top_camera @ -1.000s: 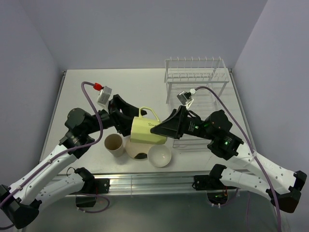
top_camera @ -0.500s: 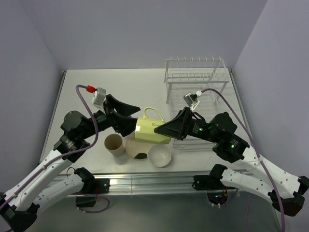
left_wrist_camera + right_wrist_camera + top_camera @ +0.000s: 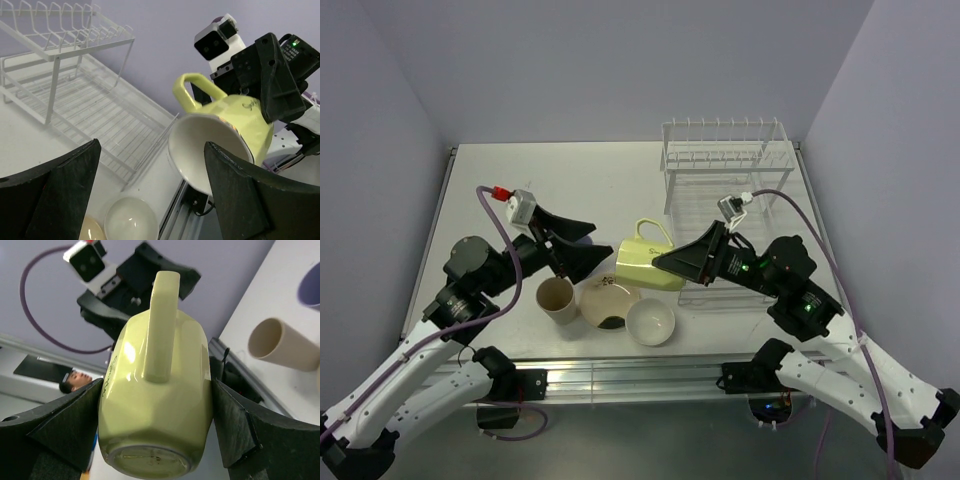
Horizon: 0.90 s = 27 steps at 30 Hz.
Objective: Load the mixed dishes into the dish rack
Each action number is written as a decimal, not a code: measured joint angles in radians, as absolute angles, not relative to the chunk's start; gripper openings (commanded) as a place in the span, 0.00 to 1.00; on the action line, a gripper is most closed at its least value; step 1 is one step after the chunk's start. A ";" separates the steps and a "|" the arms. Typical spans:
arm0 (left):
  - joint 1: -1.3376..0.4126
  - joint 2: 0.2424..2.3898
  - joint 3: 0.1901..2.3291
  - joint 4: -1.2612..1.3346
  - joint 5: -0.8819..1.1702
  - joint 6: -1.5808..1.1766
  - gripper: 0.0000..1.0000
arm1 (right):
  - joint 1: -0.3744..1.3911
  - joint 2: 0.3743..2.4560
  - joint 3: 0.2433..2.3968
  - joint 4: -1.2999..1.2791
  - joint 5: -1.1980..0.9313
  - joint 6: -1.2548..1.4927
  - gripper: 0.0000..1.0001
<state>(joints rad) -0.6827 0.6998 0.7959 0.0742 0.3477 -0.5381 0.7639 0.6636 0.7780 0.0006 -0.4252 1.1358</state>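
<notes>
The white table (image 3: 500, 190) takes up most of the floor of the booth, and the white wire dish rack (image 3: 760, 215) stands on its far right part. The rack's raised row of prongs is at the back and its flat grid base runs toward the arms.

The left gripper (image 3: 582, 245) hangs over the middle of the table with its two black fingers spread wide and nothing between them. The right gripper (image 3: 670, 263) reaches in from the rack side, its fingers closed against the flanks of the pale yellow-green mug (image 3: 648, 265).

That mug is held up off the table and tipped onto its side, handle uppermost. Its open mouth is turned toward the left gripper, just left of the rack's near corner and outside the rack.

Below it the cream plate (image 3: 605, 297) lies flat on the table with a dark mark near its front edge. The tan tumbler (image 3: 556, 298) stands upright just beside the plate on the left. The small white bowl (image 3: 650, 322) sits mouth up against the plate's right rim.

A lavender tumbler (image 3: 311, 287) shows at the edge of the right wrist view, near the tan one.
</notes>
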 measured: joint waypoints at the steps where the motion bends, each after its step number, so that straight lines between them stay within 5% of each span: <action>1: -0.682 0.694 0.790 0.070 0.341 -0.536 0.91 | 0.741 0.656 0.773 -0.005 -0.435 1.136 0.00; 10: -0.679 0.669 0.763 -0.065 0.191 -0.536 0.89 | 0.574 0.643 0.807 -0.190 -0.449 1.062 0.00; 27: -0.678 0.736 0.840 -0.290 0.029 -0.538 0.86 | 0.478 0.879 1.158 -0.780 -0.109 0.747 0.00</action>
